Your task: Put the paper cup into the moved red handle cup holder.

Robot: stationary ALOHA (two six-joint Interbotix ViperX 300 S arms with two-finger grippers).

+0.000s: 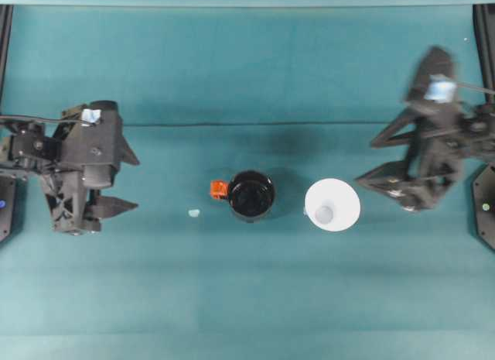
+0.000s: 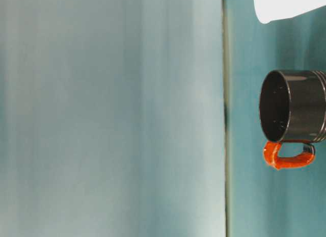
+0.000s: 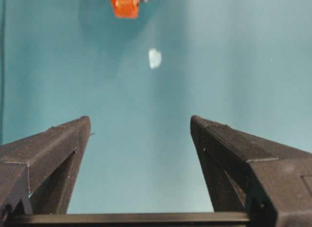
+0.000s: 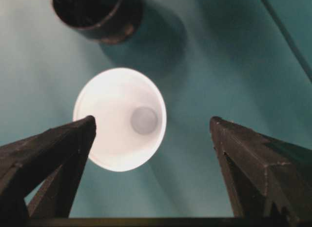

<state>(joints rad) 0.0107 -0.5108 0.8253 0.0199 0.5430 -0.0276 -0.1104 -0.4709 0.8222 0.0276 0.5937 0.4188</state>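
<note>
Overhead view puts the paper cup (image 1: 332, 205) upright on the table (image 1: 247, 298), just beside the empty cup holder (image 1: 251, 196), whose red handle (image 1: 219, 190) points away from it. Right end effector (image 1: 370, 160) is spread and empty near the cup; left end effector (image 1: 128, 183) is likewise spread, well apart. Thin paper may crush or tip under a clumsy squeeze, and a slanted drop could catch the holder's rim.
</note>
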